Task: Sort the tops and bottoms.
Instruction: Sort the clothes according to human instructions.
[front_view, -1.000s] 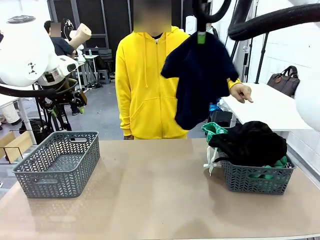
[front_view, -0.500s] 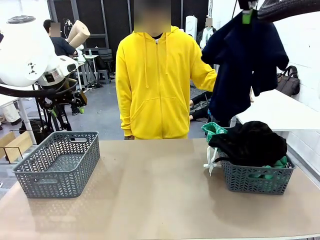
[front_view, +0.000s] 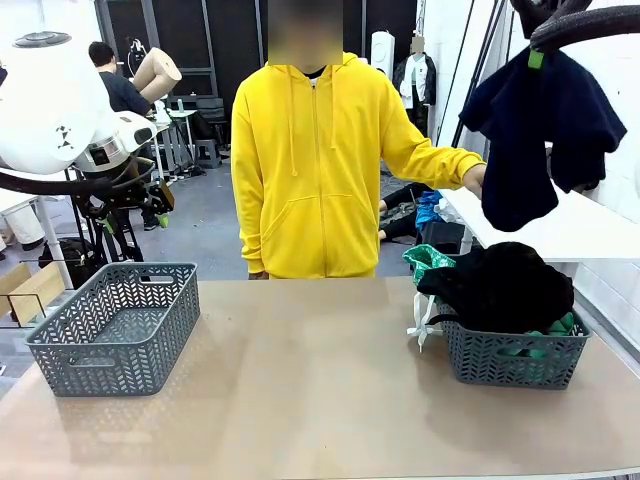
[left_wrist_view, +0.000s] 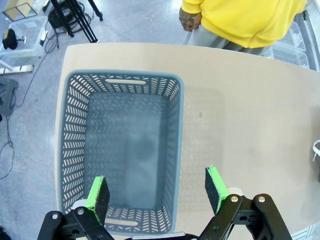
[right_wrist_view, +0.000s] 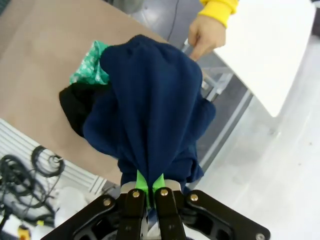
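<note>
The dark navy soft cloth garment (front_view: 540, 135) that we hold has swung from in front of the person's yellow hoodie (front_view: 318, 170) out to the far right over the last second. It now hangs high above the full right basket, at our own table's right end. Our right gripper (right_wrist_view: 150, 186) is pinched tight on a bunched fold of it.

We judge this a carry toward the full grey lattice basket (front_view: 515, 352), where the black garment (front_view: 500, 285) and the bright green one (front_view: 428, 262) remain heaped.

Our left gripper (left_wrist_view: 157, 194) hovers with jaws wide above the bare grey plastic basket (left_wrist_view: 75, 150), holding nothing. The tan tabletop (front_view: 320, 380) between the baskets lies free for travel. The person's hand (right_wrist_view: 205, 34) is close beside the hanging cloth, so room there is tight.
</note>
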